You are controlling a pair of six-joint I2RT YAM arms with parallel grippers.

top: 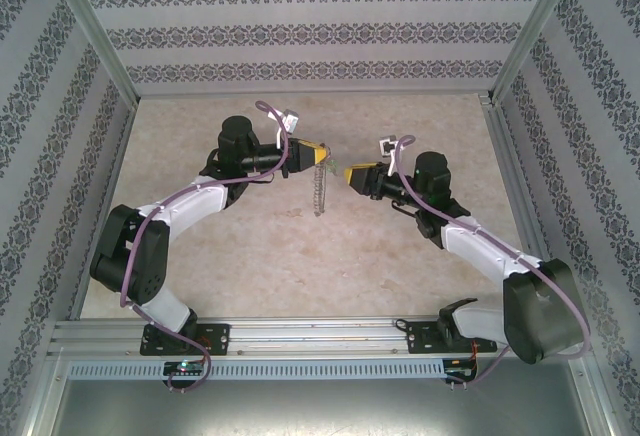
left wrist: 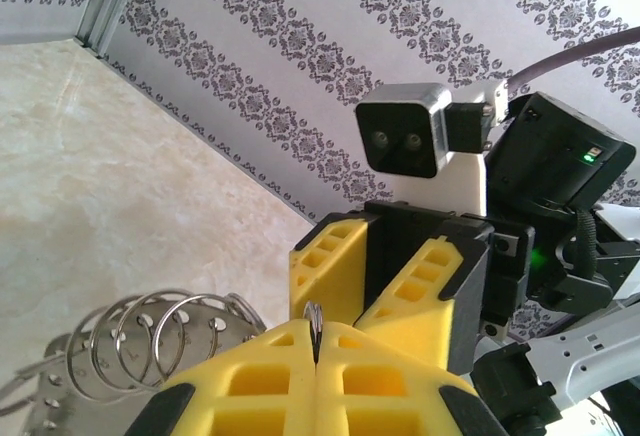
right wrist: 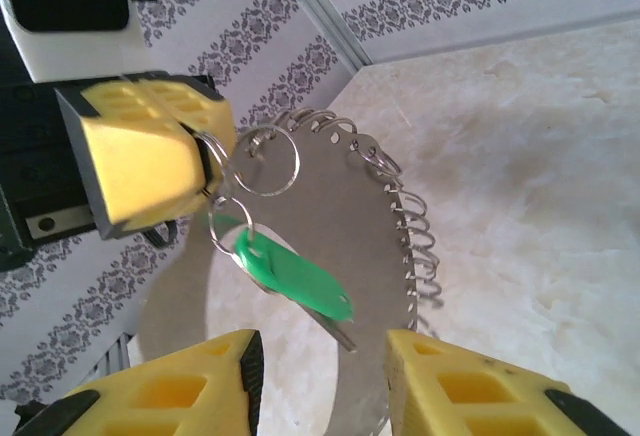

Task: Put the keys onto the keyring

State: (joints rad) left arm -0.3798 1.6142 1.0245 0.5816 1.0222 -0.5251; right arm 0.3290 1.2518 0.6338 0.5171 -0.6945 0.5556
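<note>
The keyring [right wrist: 335,201] is a wide flat grey hoop with small split rings fringing its rim. It hangs above the table from my left gripper [top: 318,153], which is shut on a small ring at its top edge [left wrist: 314,318]. The key [right wrist: 298,280], with a green plastic head and a short silvery blade, dangles from a small ring just beside the left fingers [right wrist: 150,156]. My right gripper [right wrist: 322,371] is open just short of the key, one finger on each side below it. In the top view the right gripper [top: 350,175] faces the hanging keyring [top: 319,194].
The beige marbled tabletop [top: 300,246] lies below both arms. Patterned walls [top: 300,36] and metal posts [top: 100,46] enclose it on three sides. An aluminium rail [top: 300,334] runs along the near edge by the arm bases.
</note>
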